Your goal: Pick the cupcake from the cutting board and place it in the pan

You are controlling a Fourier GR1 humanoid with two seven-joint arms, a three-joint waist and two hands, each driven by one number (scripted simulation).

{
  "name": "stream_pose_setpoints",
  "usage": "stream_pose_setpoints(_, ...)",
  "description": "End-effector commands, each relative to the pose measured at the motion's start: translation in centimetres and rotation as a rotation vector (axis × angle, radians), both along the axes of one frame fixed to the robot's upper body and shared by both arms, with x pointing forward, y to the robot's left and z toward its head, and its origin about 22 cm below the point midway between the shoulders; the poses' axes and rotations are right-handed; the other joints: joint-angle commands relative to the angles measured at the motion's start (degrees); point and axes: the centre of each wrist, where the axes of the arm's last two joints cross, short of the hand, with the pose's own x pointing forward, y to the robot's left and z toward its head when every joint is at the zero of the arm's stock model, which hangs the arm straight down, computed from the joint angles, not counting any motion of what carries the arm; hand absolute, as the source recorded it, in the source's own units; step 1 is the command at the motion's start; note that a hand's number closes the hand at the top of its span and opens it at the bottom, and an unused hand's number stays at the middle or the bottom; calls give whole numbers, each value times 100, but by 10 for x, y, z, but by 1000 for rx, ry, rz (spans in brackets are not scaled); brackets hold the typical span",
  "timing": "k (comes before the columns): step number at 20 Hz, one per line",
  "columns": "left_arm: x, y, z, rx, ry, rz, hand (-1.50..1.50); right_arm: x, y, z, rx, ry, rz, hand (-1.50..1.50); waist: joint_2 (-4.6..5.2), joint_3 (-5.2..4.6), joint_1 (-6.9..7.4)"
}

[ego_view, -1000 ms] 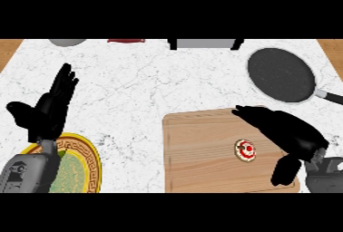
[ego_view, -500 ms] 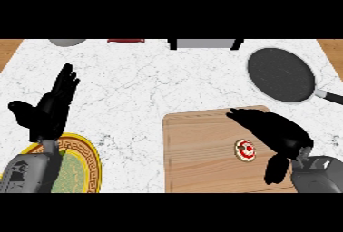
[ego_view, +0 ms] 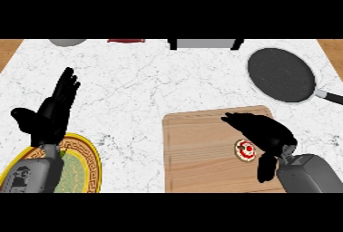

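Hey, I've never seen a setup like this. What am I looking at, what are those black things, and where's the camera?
This is one picture, taken as if from a humanoid robot's head, looking steeply down at a white marble counter. The two grey forearms at the bottom end in black hands. The left hand rests open, fingers up, at the left, its forearm crossing a yellow-rimmed plate. The right hand hovers open over a wooden cutting board, right beside a small cupcake with a red-and-white top. It holds nothing yet. A black pan lies at the far right, where the cupcake is meant to go. Items along the far edge are cut off, so I cannot name them.
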Motion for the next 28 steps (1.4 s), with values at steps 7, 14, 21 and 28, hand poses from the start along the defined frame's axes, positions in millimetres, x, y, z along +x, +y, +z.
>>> stream_pose_setpoints(7, -1, 6, 8, -3, -12, -9, 0, 16, 0, -29, 43, -11, 148, 150, 3, 1, 27)
stream_pose_setpoints(14, -7, 12, 10, -8, 2, -21, 0, 17, 49, -12, 40, 3, -20, 150, -7, -2, 50)
stream_pose_setpoints(21, 10, -13, 5, 3, -12, -50, 0, 26, 116, -11, 32, -128, -456, 150, 44, -1, 240)
stream_pose_setpoints(28, 18, -5, 9, 10, -1, -24, 0, 29, 159, 56, 140, -629, -548, 150, 8, -4, 84)
